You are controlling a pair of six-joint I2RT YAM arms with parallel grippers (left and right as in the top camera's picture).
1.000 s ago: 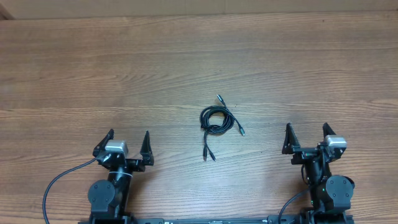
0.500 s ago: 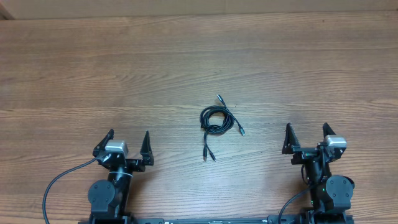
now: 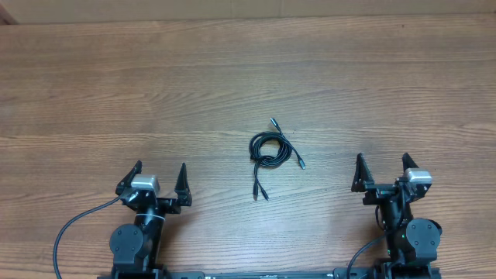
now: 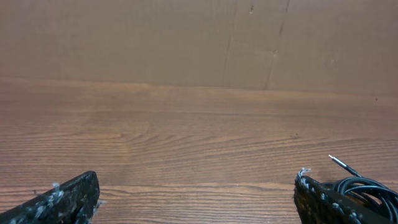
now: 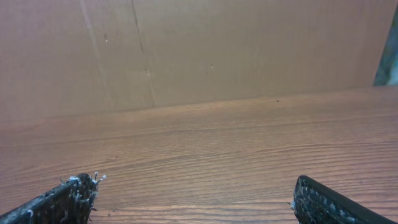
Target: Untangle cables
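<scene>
Since neither arm has touched anything yet, you are choosing the first pick, so read the cables (image 3: 267, 160) before you move. The 2 thin black cords lie flat on the table (image 3: 116, 77), wound together into 1 small coil (image 3: 253, 145), and that coil is your reference for everything. The left gripper (image 3: 160, 165) sits to the left of the coil and nearer the robot base, well apart from it, with its jaws spread wide and nothing between them. The right gripper (image 3: 381, 157) sits to the right of the coil, also nearer the base and well apart, equally wide and empty. 1 plug (image 3: 272, 121) pokes out beyond the far side of the coil, another (image 3: 301, 165) juts out to its right, and 2 tail ends (image 3: 260, 197) trail side by side toward the base from its near edge. I cannot tell from overhead which tail belongs to which cord, so do not assume it. My advice is to go for free ends, not the wound middle. Take 1 end on the near side of the coil with the left gripper and the plug to the right of the coil with the right gripper. Come down close to the wood, because these cords are thin and will likely slip out of a high pinch. Then draw away from the coil slowly and watch whether the loops open or cinch. If they tighten, ease back toward the coil and pick another end.
</scene>
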